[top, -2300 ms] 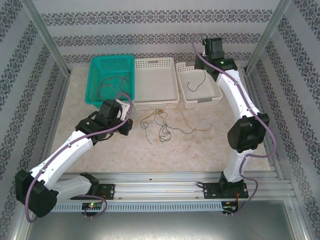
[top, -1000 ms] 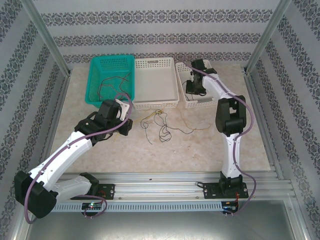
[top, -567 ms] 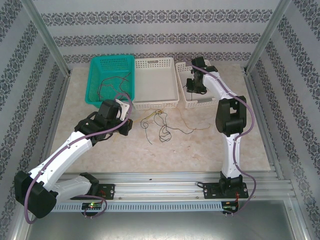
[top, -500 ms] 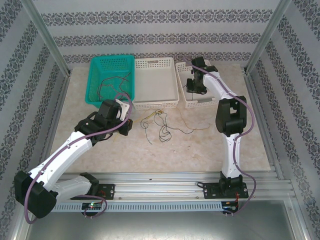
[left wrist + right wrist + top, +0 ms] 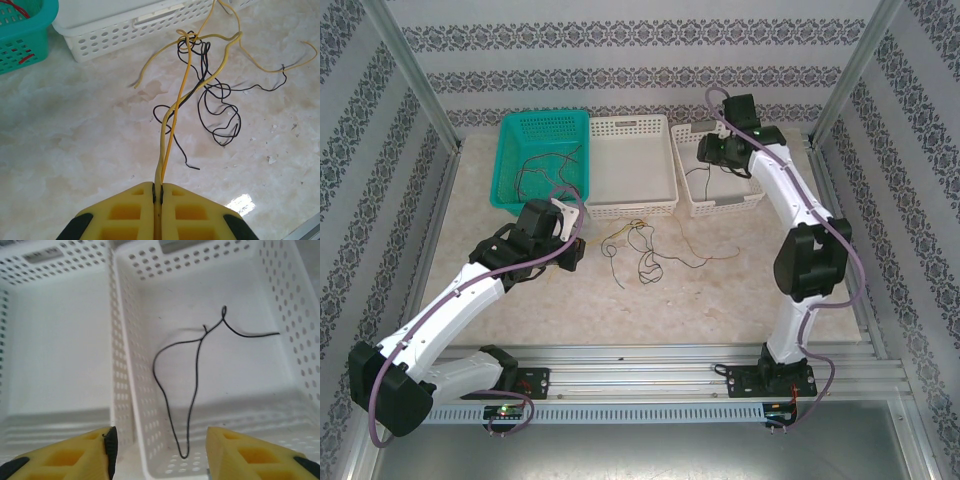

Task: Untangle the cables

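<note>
Take the middle white basket (image 5: pixel 632 165) as your landmark. Left of it, touching its side, stands the teal basket (image 5: pixel 510 170), with a few thin dark and red cables (image 5: pixel 550 170) lying inside.

In front of the teal basket's near corner, your left end effector (image 5: pixel 158 187) is clamped tight on a yellow cable (image 5: pixel 172 130), which runs up from the pads toward the middle basket. This arm has not moved since the earlier frames.

Just in front of the middle basket, on the bench (image 5: pixel 720 300), lies the tangle of cables (image 5: pixel 640 250). There the yellow cable is knotted with a looping black cable (image 5: pixel 220 110). It sits where it did before.

Right of the middle basket, side by side with it, is the right white basket (image 5: pixel 725 208). One loose black cable (image 5: pixel 198 355) lies on its floor.

Your right end effector (image 5: pixel 159 437) is spread wide and holds nothing, hanging above the left part of the right white basket. Half a second ago it was down inside the right basket. Now it has lifted out, and the arm's elbow has swung out to the right.
</note>
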`<state>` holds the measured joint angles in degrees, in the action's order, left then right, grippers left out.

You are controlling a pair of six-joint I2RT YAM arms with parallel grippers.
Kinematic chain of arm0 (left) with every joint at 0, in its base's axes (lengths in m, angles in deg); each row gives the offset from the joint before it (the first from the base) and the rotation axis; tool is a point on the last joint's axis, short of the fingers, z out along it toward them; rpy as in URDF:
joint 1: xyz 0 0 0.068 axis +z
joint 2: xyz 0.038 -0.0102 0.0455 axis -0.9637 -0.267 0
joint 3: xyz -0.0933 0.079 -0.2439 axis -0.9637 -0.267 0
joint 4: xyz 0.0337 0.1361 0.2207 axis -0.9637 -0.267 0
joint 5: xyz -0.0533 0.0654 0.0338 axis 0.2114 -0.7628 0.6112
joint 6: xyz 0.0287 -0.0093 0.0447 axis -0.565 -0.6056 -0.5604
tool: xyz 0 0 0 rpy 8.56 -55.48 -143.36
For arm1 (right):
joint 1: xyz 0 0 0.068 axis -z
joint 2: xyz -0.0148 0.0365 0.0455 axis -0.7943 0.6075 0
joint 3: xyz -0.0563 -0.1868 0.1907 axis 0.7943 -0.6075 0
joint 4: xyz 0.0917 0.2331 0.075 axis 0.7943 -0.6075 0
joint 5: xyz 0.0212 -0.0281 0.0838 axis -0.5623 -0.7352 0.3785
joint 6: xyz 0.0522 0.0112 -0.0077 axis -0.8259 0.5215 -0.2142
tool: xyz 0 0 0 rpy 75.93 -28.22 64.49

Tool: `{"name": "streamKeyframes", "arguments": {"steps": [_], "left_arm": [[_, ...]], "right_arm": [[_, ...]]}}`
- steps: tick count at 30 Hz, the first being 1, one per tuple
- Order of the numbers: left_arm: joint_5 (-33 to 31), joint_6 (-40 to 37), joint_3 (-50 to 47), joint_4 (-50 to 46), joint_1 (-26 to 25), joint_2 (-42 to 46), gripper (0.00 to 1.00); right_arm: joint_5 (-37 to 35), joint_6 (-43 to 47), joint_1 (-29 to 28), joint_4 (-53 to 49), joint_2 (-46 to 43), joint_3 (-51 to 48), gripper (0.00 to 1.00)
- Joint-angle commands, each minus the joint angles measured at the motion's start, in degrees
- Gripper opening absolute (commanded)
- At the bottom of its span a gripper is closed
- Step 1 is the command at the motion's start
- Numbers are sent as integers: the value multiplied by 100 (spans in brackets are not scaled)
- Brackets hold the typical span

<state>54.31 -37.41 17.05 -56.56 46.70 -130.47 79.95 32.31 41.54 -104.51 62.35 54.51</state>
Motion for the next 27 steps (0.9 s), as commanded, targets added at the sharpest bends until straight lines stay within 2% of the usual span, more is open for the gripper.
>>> {"name": "streamKeyframes", "arguments": {"steps": [1, 10, 15, 20, 27], "left_arm": [[33, -112, 0, -1, -84, 81, 0], [39, -90, 5, -17, -85, 120, 0], [11, -103, 10, -27, -116, 136, 0], [-6, -103, 1, -32, -113, 143, 0], [-50, -120, 6, -28, -115, 146, 0]], "right_arm": [[608, -262, -245, 503, -619, -759, 52], [1181, -746, -1610, 2230, -2373, -3321, 53], [873, -579, -2407, 2986, -2862, -4447, 54], [270, -311, -2953, 3518, -2688, -5084, 59], [-559, 43, -3299, 3856, -1982, -5050, 60]]}}
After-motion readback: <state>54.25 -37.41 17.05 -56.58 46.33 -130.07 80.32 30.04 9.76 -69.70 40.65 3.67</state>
